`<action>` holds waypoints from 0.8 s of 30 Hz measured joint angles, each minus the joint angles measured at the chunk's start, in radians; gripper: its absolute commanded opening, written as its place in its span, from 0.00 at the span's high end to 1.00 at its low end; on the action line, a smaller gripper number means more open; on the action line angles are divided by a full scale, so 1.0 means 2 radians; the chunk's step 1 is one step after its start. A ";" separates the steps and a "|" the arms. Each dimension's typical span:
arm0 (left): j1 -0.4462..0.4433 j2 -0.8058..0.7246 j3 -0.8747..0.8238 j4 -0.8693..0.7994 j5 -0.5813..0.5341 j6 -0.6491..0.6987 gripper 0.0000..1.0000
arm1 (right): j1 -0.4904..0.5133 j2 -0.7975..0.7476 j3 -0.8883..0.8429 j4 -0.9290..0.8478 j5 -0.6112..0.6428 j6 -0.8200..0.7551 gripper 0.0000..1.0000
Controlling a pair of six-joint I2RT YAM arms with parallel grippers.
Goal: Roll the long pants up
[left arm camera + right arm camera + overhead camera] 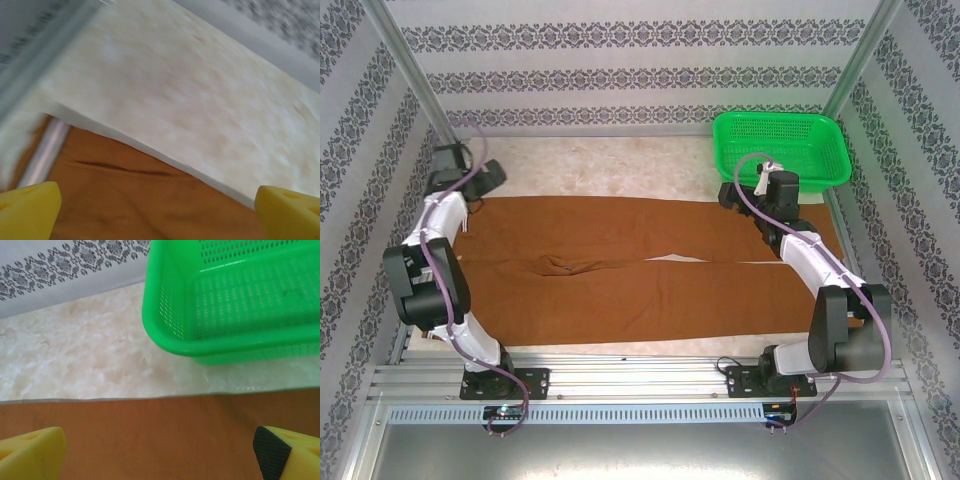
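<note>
In the top view, we see the pants (pixel 620 262) lying flat across the middle of the table (pixel 620 165), with bare tabletop along the upper edge. A green basket (pixel 775 117) stands at upper right, and the right gripper (pixel 767 180) is just in front of it. The left gripper (pixel 460 170) is at the cloth's upper left corner, close to the wall.

In the left wrist view, the yellow fingers (pixel 27 207) are spread wide over the cloth's edge, with a metal post (pixel 45 150) at left.

In the right wrist view, the fingers (pixel 30 452) are spread wide above the cloth, with the basket close at upper right.

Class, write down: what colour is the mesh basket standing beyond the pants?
The basket is bright green, shown best in the right wrist view.
</note>
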 measured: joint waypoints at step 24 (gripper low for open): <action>0.076 0.210 0.128 -0.105 0.000 -0.022 0.07 | 0.024 -0.028 0.003 -0.071 0.034 0.012 0.02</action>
